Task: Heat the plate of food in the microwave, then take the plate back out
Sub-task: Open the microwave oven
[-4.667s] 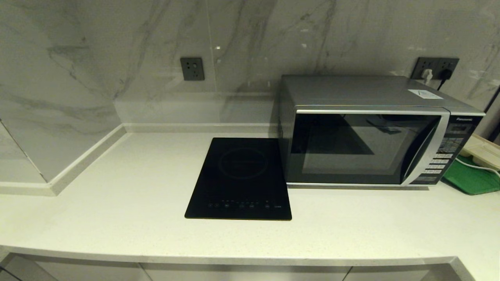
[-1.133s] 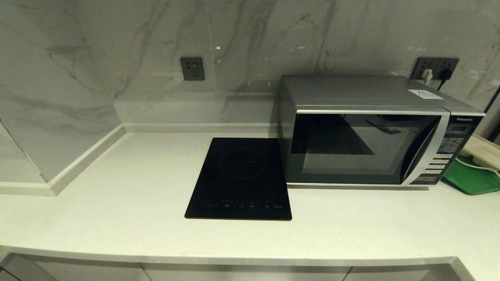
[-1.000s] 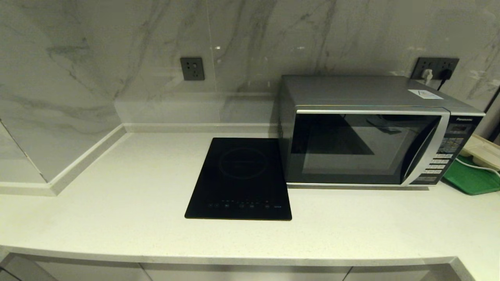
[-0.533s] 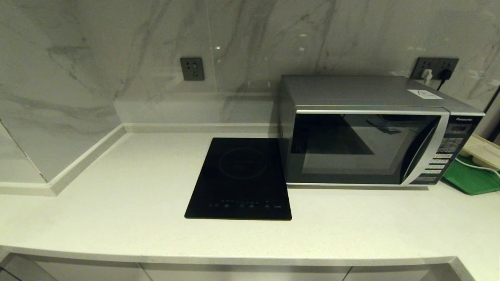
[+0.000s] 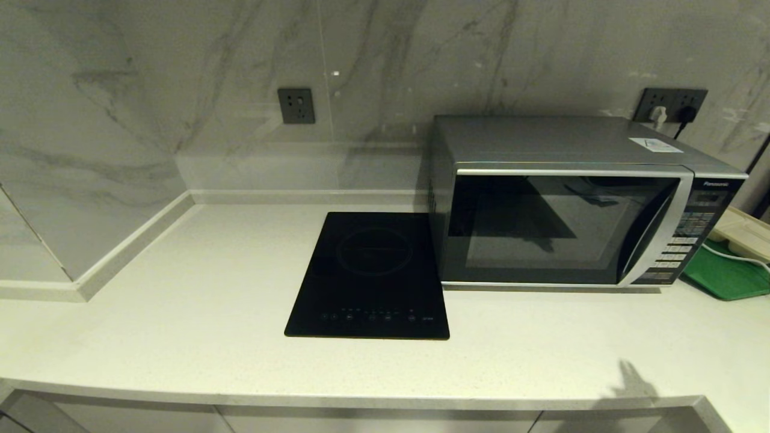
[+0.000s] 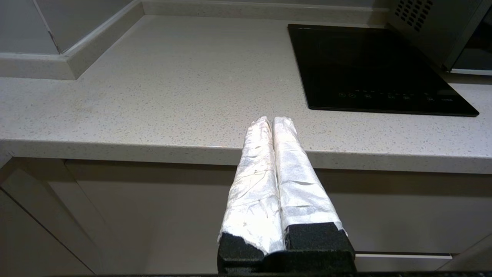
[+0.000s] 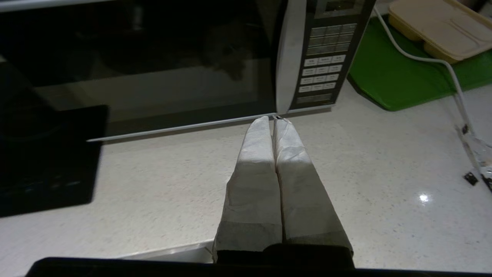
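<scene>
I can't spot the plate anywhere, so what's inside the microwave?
The microwave door is shut, and its dark glass shows only reflections. Whether a plate sits inside cannot be seen. No plate shows on the counter.

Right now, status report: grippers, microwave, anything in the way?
Left gripper shut, empty, at counter edge. Right gripper shut, empty, over the counter, facing the microwave. Door closed, plate of food not in view. Path clear.

microwave (image 5: 565, 198) brushed silver metal, glossy dark glass door; hob (image 5: 370, 276) glossy black; countertop (image 5: 180, 313) speckled stone.
</scene>
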